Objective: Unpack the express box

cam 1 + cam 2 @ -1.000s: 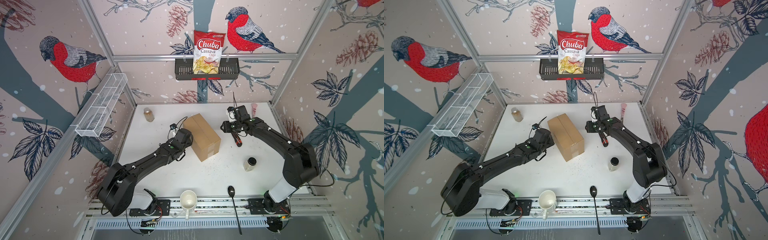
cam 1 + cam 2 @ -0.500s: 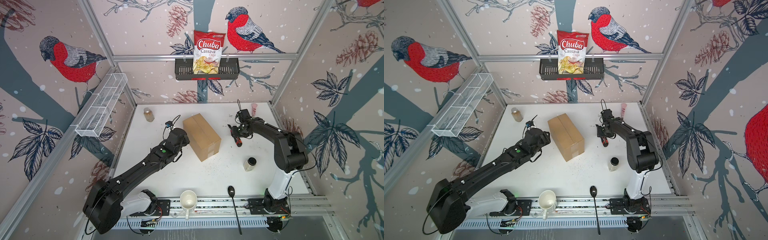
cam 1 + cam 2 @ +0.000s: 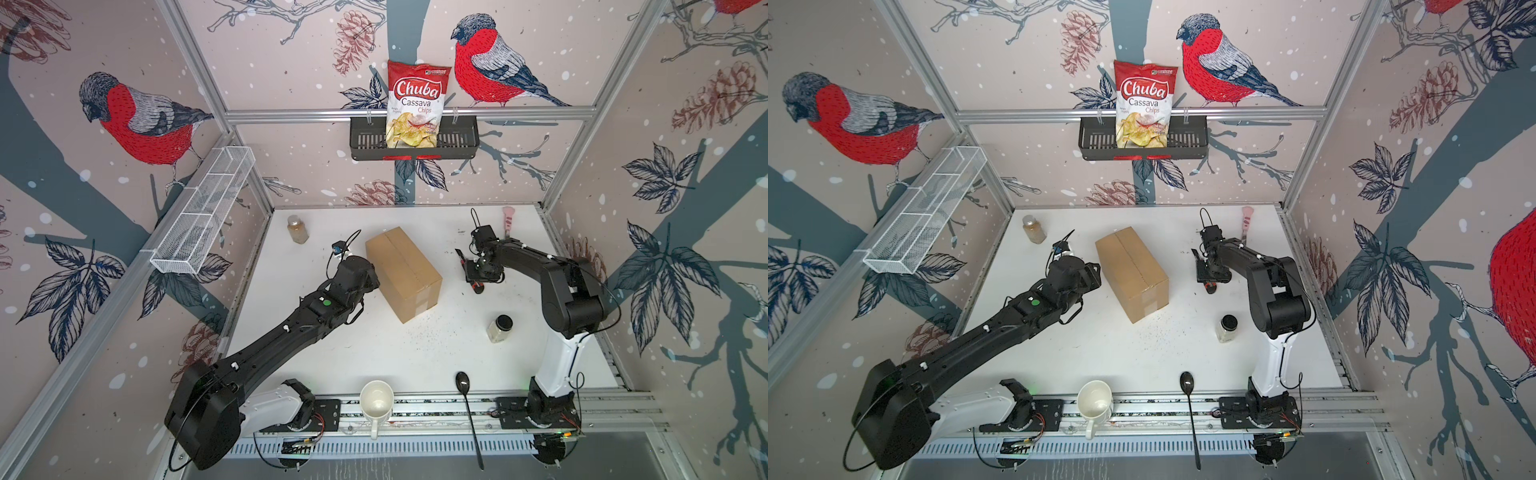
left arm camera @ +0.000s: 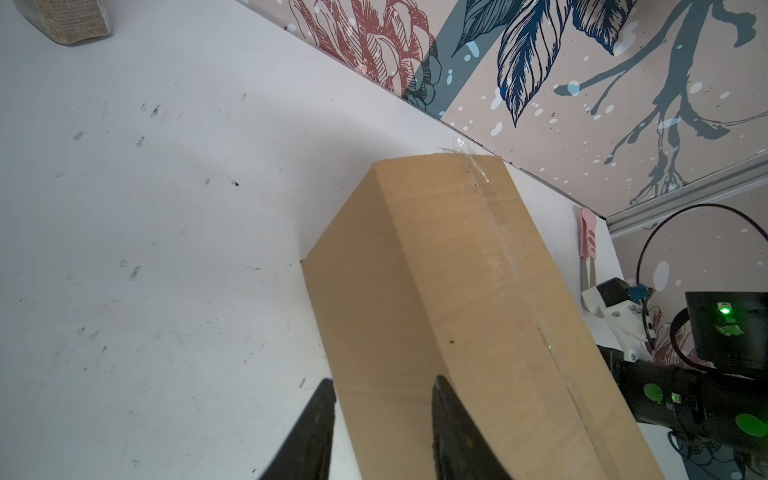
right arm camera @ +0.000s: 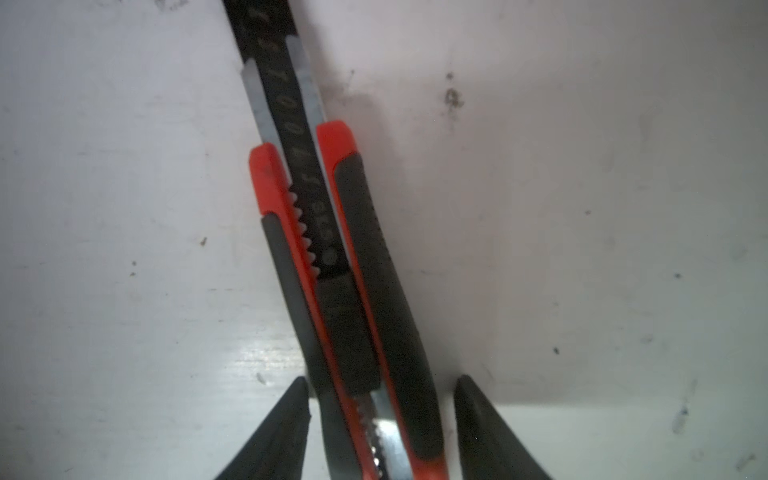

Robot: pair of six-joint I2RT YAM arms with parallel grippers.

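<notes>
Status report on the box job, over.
Left gripper open beside box. Right gripper open, astride knife on table. Box shut, taped. Nothing lying on it.

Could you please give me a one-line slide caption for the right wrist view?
Right tool, jaws open, straddles a red-and-grey knife lying on the white table.

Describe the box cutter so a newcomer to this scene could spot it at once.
On the white table, look right of the express box, beneath the right gripper. The box cutter lies flat between its open jaws, the only red-and-grey tool there.
</notes>
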